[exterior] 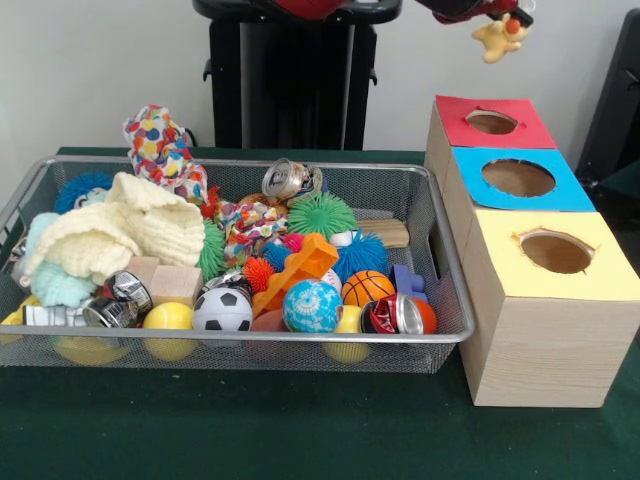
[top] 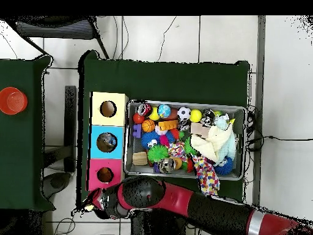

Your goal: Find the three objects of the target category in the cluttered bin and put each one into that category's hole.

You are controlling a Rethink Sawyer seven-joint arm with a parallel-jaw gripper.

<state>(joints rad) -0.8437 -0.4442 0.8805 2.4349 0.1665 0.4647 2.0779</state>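
The cluttered bin [exterior: 452, 300], a wide silver wire-mesh basket, sits on the green table and is full of balls, cans, cloths, spiky toys and wooden blocks; it also shows in the overhead view [top: 128, 138]. Beside it stand three wooden boxes with holes: red top [exterior: 530, 128], blue top [exterior: 470, 165], yellow top [exterior: 500, 240]. My gripper [exterior: 505, 14] is at the top edge, high above and behind the red box, shut on a small yellow toy [exterior: 498, 40] with a red patch that hangs below it. In the overhead view the gripper [top: 93, 205] lies just past the red box [top: 104, 174].
The bin holds a soccer ball [exterior: 222, 310], a mini basketball [exterior: 367, 288], a cream knitted cloth [exterior: 120, 235] and a crushed can [exterior: 288, 180]. The black pedestal [exterior: 290, 90] stands behind it. A red round object [top: 12, 101] sits on a side table.
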